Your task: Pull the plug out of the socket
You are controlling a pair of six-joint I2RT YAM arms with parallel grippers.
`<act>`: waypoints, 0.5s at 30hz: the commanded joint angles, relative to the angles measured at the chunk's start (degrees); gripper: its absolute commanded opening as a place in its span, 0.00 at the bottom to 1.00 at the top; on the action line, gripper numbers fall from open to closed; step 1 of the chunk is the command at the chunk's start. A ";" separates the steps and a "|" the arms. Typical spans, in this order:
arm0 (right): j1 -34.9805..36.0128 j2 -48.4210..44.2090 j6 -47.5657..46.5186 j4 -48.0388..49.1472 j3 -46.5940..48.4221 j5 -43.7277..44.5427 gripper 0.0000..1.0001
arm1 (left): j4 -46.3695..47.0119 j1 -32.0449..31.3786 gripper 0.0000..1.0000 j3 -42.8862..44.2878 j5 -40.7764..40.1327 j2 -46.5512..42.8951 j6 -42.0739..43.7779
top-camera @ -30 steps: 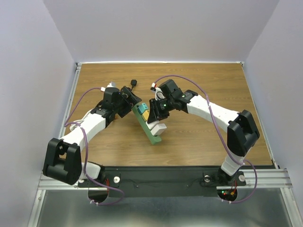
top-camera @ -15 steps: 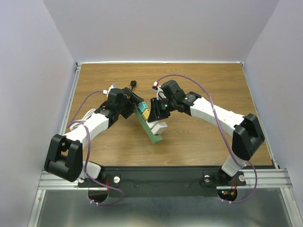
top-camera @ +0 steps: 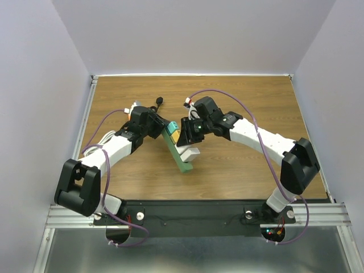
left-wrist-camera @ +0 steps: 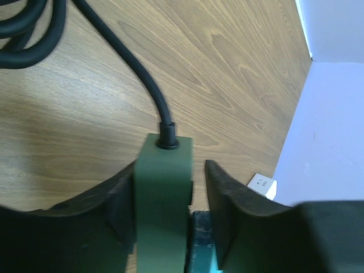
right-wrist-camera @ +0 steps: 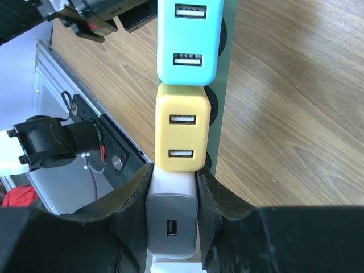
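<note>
The socket [top-camera: 177,153] is a long dark-green strip held aslant in the air above mid-table, with a cyan plug [right-wrist-camera: 189,40], a yellow plug [right-wrist-camera: 182,133] and a white-grey plug [right-wrist-camera: 172,224] in a row on it. My right gripper [right-wrist-camera: 173,170] is shut on the white-grey plug, both pads pressed to its sides. My left gripper [left-wrist-camera: 169,165] straddles the socket's [left-wrist-camera: 162,199] far end, where the black cord [left-wrist-camera: 142,79] enters. Its left pad touches the strip. A narrow gap shows at the right pad. In the top view the two grippers [top-camera: 161,126] [top-camera: 186,138] face each other across the strip.
The black cord coils [left-wrist-camera: 28,28] on the wood behind the strip, and its plug end [top-camera: 161,100] lies near the back. A small white adapter [left-wrist-camera: 263,185] lies beside the wall. The metal base rail [top-camera: 187,215] runs along the near edge.
My left gripper has moved in over the strip's far end, and its jaws have narrowed around it. The right gripper stays shut on the white-grey plug, almost in place.
</note>
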 commanded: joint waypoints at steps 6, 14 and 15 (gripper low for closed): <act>1.34 -2.19 1.20 10.97 2.66 -3.48 0.02 | 3.60 -1.32 0.09 0.63 4.21 1.55 1.35; 1.34 -2.28 1.73 10.71 1.96 -3.83 0.74 | 3.60 -1.23 0.00 0.36 4.92 1.37 4.95; 1.43 -2.45 1.73 10.70 1.35 -4.10 0.84 | 3.60 -1.14 0.00 0.19 5.00 1.37 5.30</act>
